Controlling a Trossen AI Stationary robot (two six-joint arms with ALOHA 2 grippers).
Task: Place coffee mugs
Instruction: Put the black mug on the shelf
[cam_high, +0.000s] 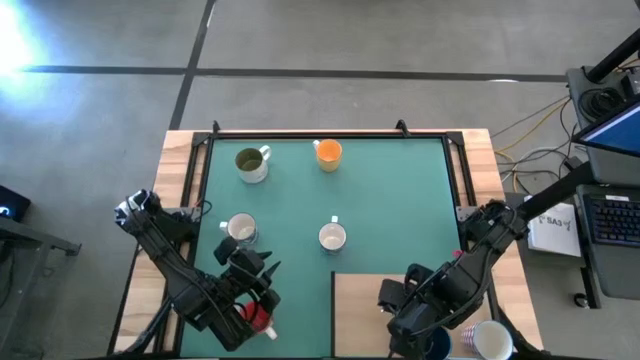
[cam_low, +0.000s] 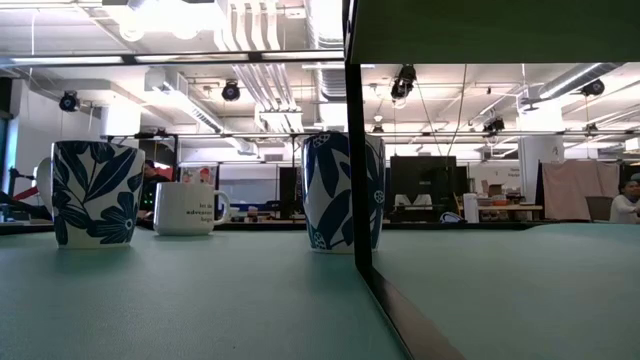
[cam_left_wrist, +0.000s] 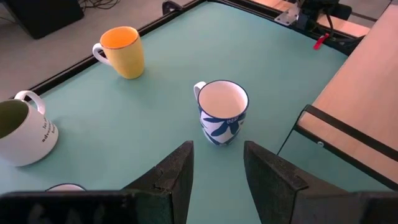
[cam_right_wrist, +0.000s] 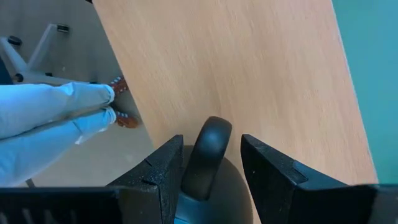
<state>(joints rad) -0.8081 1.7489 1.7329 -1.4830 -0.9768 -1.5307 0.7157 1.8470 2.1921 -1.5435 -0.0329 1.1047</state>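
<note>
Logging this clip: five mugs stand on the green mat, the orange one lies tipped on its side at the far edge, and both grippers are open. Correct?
Not quite. The orange mug stands upright, mouth up, as the high and left wrist views show. The rest holds: five mugs on the green mat, left gripper and right gripper open.

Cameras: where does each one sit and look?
High view: above the table, looking straight down, both arms showing.
Low view: at mat height, looking across; no arm shows.
Left wrist view: past the open left gripper at the blue-and-white mug.
Right wrist view: past the open right gripper at a dark mug handle.
Shared: high and left wrist both show the orange mug.
</note>
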